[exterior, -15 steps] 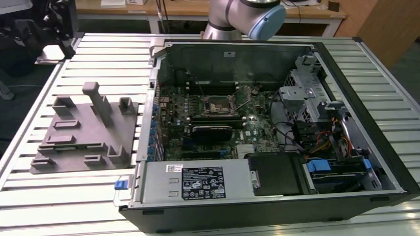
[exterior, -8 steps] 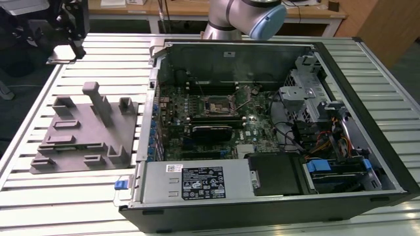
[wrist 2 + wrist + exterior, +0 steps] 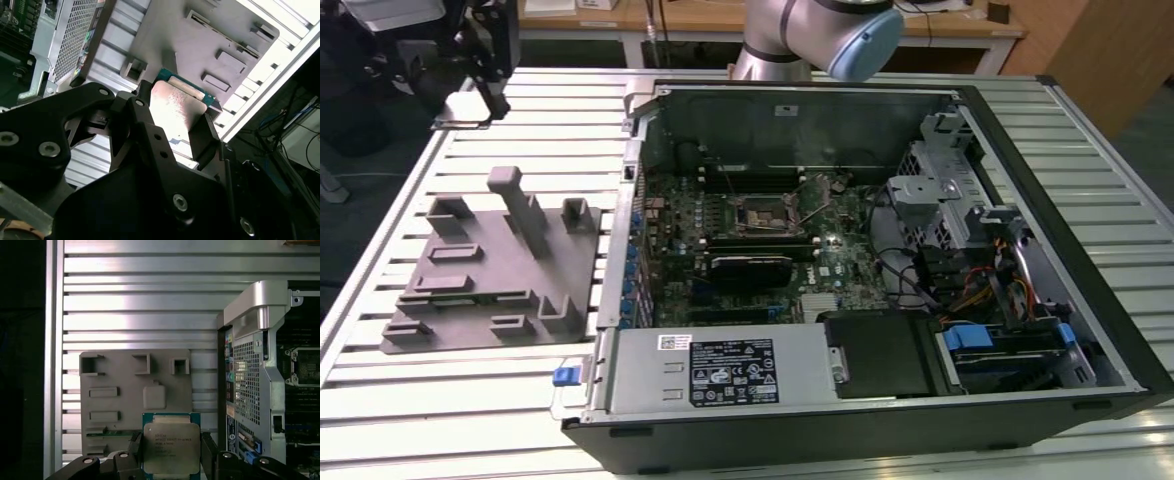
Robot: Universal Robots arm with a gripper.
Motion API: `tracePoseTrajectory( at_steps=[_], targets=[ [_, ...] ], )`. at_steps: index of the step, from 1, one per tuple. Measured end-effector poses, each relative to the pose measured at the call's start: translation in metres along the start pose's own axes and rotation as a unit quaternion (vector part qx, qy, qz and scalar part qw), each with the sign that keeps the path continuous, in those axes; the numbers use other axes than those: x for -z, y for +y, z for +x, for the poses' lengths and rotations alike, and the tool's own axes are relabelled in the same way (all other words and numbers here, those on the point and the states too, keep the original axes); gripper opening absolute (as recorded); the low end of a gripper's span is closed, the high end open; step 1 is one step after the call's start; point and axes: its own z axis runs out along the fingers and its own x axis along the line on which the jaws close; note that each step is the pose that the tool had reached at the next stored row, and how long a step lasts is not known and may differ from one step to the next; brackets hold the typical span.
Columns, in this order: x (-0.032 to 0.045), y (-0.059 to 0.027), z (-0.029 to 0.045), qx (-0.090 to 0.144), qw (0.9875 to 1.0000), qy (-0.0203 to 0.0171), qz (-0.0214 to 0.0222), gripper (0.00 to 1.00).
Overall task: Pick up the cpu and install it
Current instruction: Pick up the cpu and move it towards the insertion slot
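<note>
Gripper: the gripper [image 3: 171, 442] pinches the cpu from two opposite edges, with one dark finger [image 3: 135, 444] on each side; the second wrist view shows the same clamp [image 3: 176, 109].
Cpu: the cpu [image 3: 171, 432] is held off the surface with its silver lid facing the first wrist camera and a green rim around it. In the second wrist view its shiny top [image 3: 172, 117] catches glare.
Below the cpu: the grey fixture block [image 3: 135, 385] lies flat on the slatted desk [image 3: 140, 290], with raised posts and shallow pockets [image 3: 480, 290].
Arm: the silver arm [image 3: 814, 35] rises behind the case in the exterior view.
Computer case: the open case [image 3: 1067, 200] stands just beside the fixture block, on the exterior view's right.
In the way: the case's perforated rear wall [image 3: 250, 365] stands between the held cpu and the socket [image 3: 302, 365].
Socket: the dark square frame [image 3: 765, 213] sits near the middle of the green motherboard.
Around the socket: the drive cage [image 3: 934, 190] and bundled cables [image 3: 974, 290] crowd one side, and the power supply [image 3: 720, 370] lies along the near edge.
</note>
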Motion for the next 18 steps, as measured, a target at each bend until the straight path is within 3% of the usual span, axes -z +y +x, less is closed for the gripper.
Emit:
tracePoseTrajectory(
  at_steps=[18],
  targets=[
    [-0.0002,0.0014,-0.0313,0.0,1.0,0.0,0.0,0.54]
  ],
)
